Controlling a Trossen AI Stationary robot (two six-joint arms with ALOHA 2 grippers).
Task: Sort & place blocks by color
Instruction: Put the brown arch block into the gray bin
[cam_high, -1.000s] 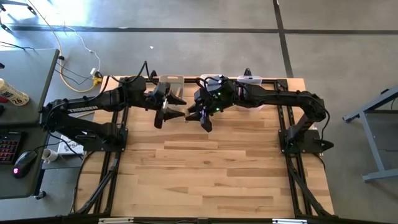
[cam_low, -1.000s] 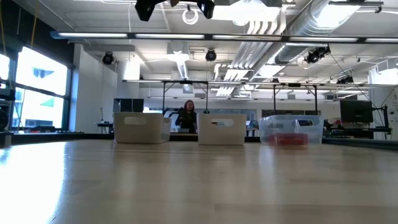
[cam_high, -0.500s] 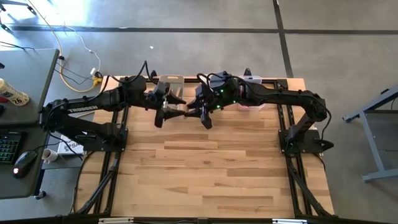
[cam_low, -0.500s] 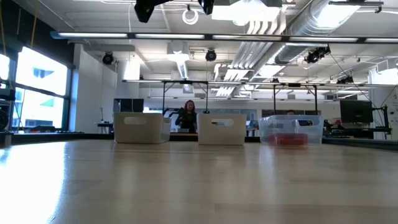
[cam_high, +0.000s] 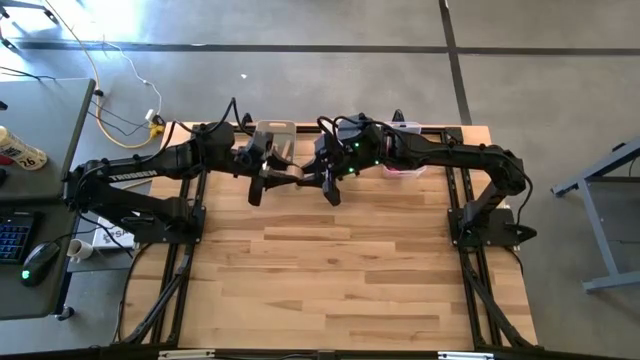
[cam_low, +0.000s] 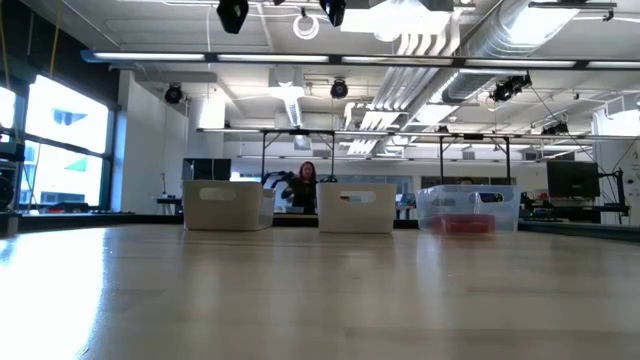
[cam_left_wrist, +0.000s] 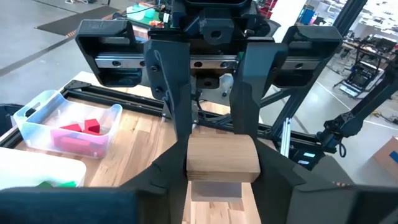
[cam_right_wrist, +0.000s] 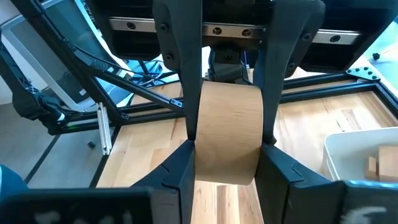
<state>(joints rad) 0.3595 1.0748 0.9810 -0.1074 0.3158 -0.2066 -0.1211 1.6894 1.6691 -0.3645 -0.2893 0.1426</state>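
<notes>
Tan plank (cam_high: 298, 174) is clamped between left gripper (cam_high: 268, 179) and right gripper (cam_high: 328, 178) (mid-handover); next, one side should release.

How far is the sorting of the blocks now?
Done: red blocks lie in the clear bin, a green block and tan blocks in white bins. In hand: left gripper and right gripper both grip one tan plank. Left: binning that plank.

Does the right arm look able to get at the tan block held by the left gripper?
Probably yes. The tan block hangs above the table between the arms with nothing in the way. The right gripper closes on one end and the left gripper on the other.
</notes>
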